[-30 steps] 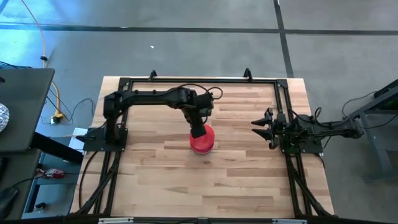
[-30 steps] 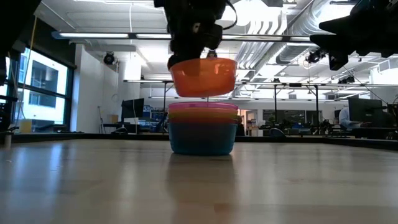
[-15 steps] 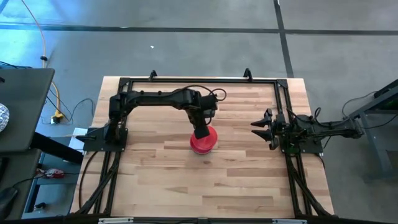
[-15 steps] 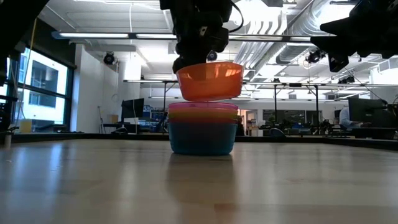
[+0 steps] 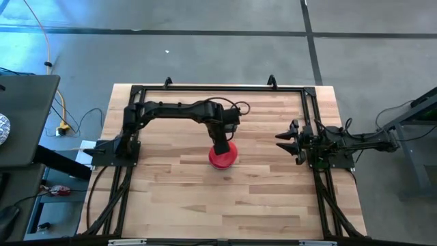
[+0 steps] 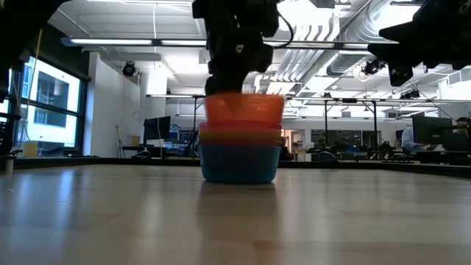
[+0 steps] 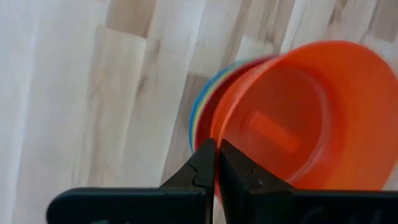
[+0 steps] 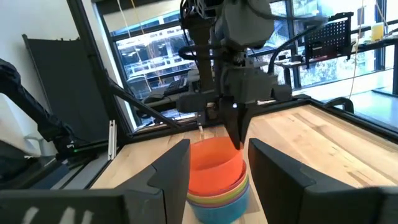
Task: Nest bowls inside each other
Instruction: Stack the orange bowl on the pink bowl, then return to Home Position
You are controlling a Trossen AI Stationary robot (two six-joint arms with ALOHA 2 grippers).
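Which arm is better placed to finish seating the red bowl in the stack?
Left. Its end effector is shut on the rim of the red bowl, directly over the stack, so it likely only has to let go. The right end effector waits open at the table's right side.

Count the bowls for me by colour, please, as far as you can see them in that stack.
Red bowl, on top, held by the left gripper: 1
Teal blue bowl, at the bottom: 1
Other rims between them in the stack, too thin to count surely: yellow, green, pink glimpsed
Total surely seen: 2
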